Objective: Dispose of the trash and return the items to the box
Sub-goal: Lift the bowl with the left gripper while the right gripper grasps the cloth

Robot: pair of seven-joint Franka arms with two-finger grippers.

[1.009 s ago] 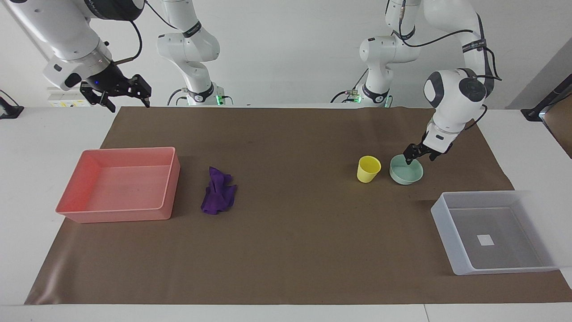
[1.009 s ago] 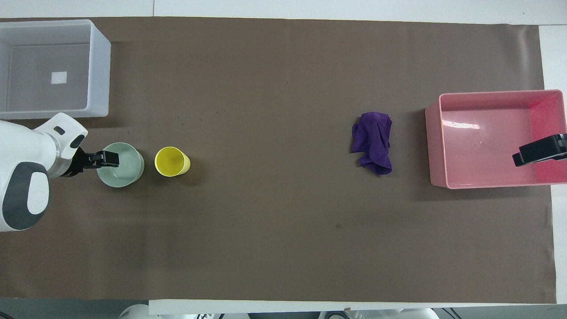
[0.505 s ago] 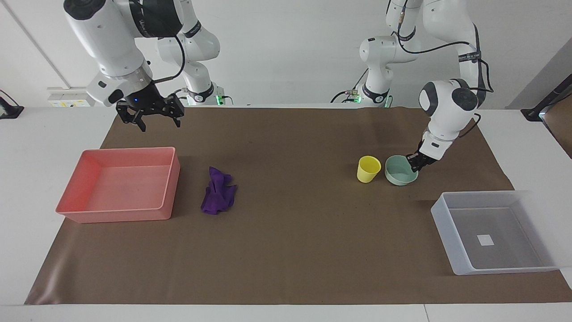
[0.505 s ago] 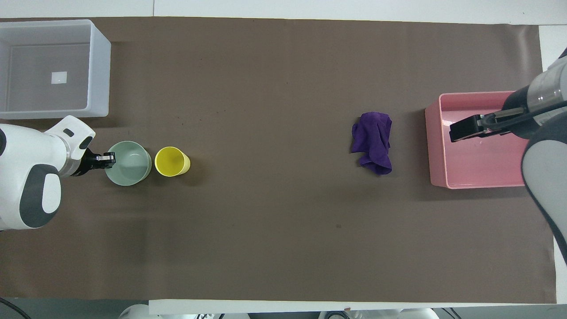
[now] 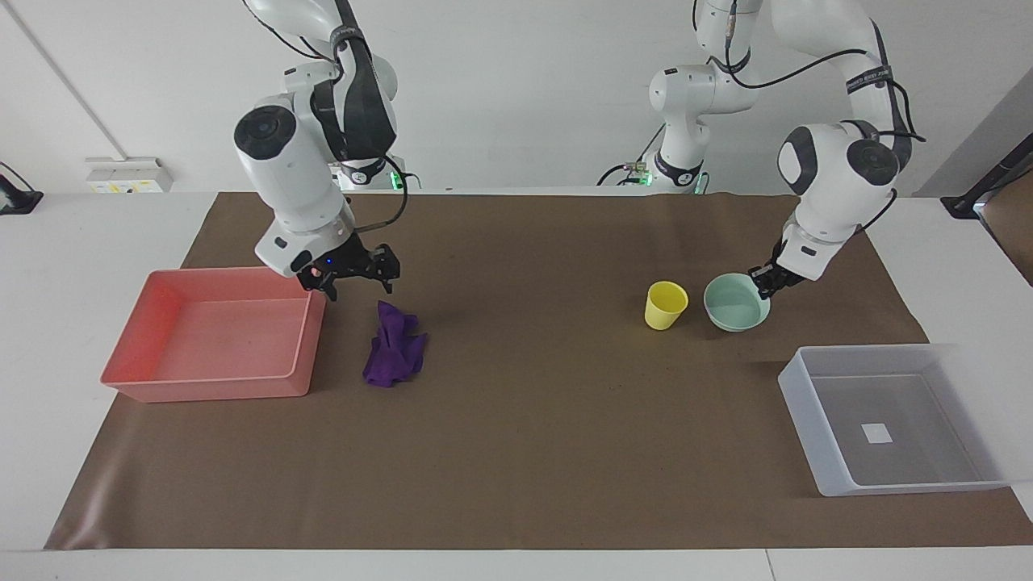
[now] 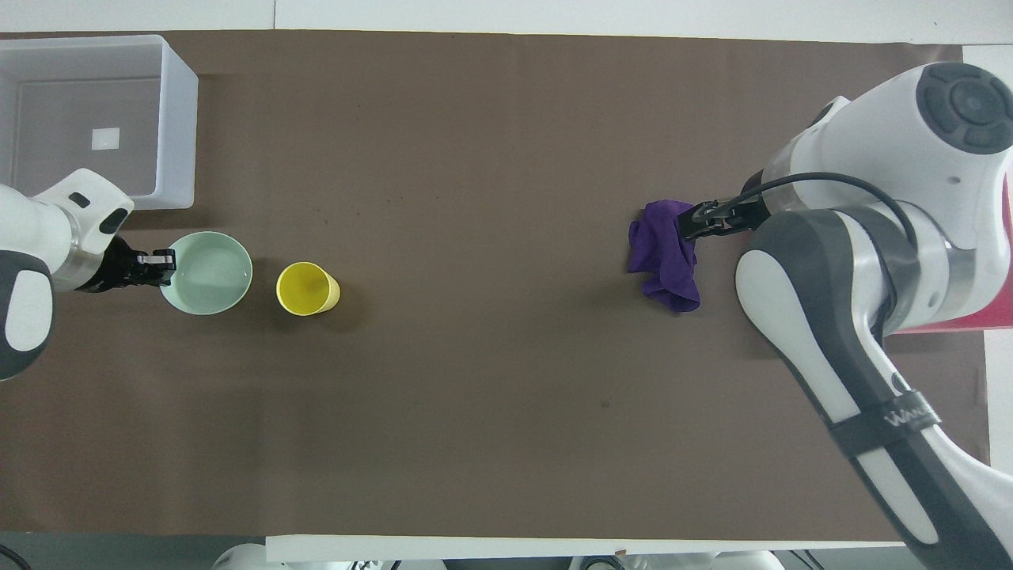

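Looking at what's changing: the right gripper (image 5: 355, 276) is swinging in fast from up near the right arm's corner of the table and is now hanging over the brown paper mat (image 5: 516, 452), between the pink rectangular plastic tray (image 5: 129, 363) and the crumpled deep purple fabric wad (image 5: 393, 345).
Right gripper fingers: spread open, holding nothing, tips well above the wad's edge.
Left gripper: the left gripper (image 5: 765, 284) is gripping the rim of the shallow mint-green plastic bowl (image 5: 730, 307); fingers pinched on the rim, and the bowl is sliding back and forth a bit compared with a second ago.
Bowl height: can't tell if it's lifting off the mat yet.
Small yellow plastic cup (image 5: 666, 305): sitting untouched right beside the bowl.
Translucent grey-white plastic bin (image 5: 807, 403): waiting empty at the left arm's end, near the table edge farthest from the robots, white square (image 5: 876, 433) on its floor.
What it's meaning for the task: nothing's being put away yet, but both arms look like they're starting at once, trash on one end, bowl on the other.
Writing: white lettering on a black band of the right arm in the overhead view, not quite readable.
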